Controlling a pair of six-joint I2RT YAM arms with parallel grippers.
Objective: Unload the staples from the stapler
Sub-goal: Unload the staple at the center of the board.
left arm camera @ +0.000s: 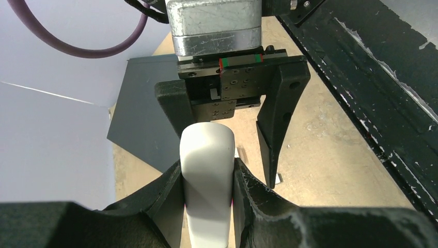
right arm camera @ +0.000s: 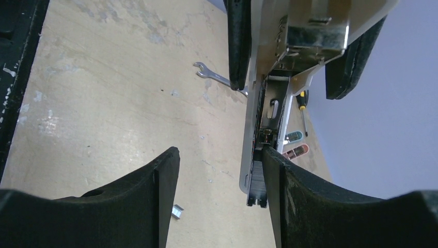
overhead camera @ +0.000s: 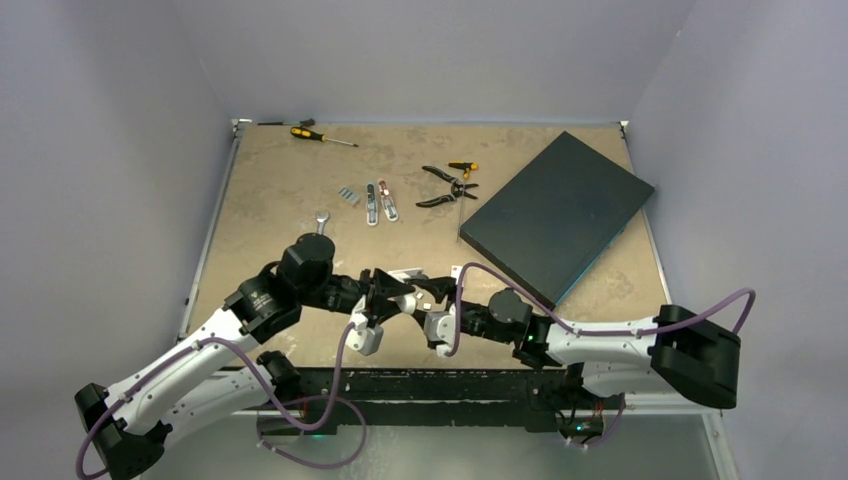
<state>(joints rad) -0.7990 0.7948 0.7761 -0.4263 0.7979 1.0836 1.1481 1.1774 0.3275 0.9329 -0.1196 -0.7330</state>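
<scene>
Seen from above, the left arm is stretched from the near left corner toward the middle of the desk (overhead camera: 260, 190). A screwdriver (overhead camera: 322, 136) with a yellow-and-black handle is laid at the far edge. A small wrench (overhead camera: 321, 221) is laid just beyond the left arm. A little further right, the staples (overhead camera: 348, 195) are seen as short grey strips lying loose on the desk, well apart from both claws. 2 small oblong items (overhead camera: 380, 202) are laid just beside them. A tiny staple piece (right arm camera: 177, 211) is also seen in the right wrist view, on the desk below the claws.

At the middle, the left claw (left arm camera: 207, 170) is clamped on the white body of the stapler (left arm camera: 206, 217), which is held off the desk with its far end pointed at the right claw (right arm camera: 219, 155). The stapler is held open, and its metal channel (right arm camera: 267, 111) is exposed. Whether any staples sit inside the channel cannot be told. The right claw is held with its fingers apart: 1 finger (right arm camera: 289, 191) is touching the side of the channel's end, while the other stands clear of it. Nothing is gripped by it.

Further right, a pair of pliers (overhead camera: 447, 187) is laid on the desk. A dark flat panel (overhead camera: 555, 215) is set at an angle by the far right corner.
</scene>
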